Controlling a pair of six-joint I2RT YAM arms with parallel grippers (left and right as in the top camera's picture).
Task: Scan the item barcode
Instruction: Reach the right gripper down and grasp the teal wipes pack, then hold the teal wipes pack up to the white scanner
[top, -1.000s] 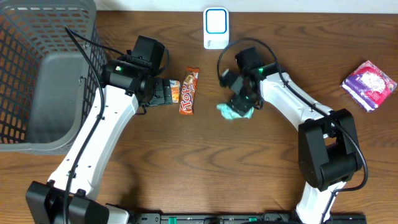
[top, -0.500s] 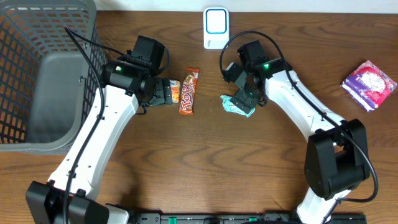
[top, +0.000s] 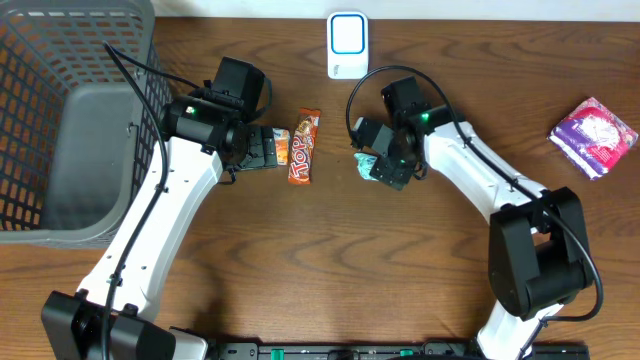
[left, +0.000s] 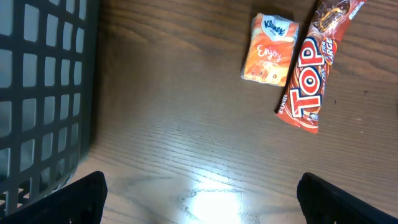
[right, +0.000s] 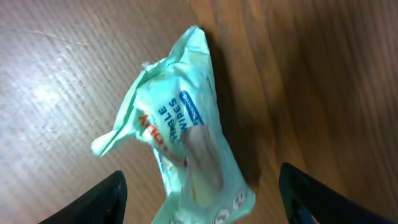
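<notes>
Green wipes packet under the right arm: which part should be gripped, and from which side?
Probably the fuller middle of the wipes packet, across its narrow width, from straight above: it lies flat, one end tapers thin, and the open right gripper straddles it.

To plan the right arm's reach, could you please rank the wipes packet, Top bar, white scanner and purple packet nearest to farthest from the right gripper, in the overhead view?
1. wipes packet, lying just below the right gripper.
2. Top bar, towards the left arm.
3. white scanner, at the table's far edge.
4. purple packet, far out on the right side.
</notes>
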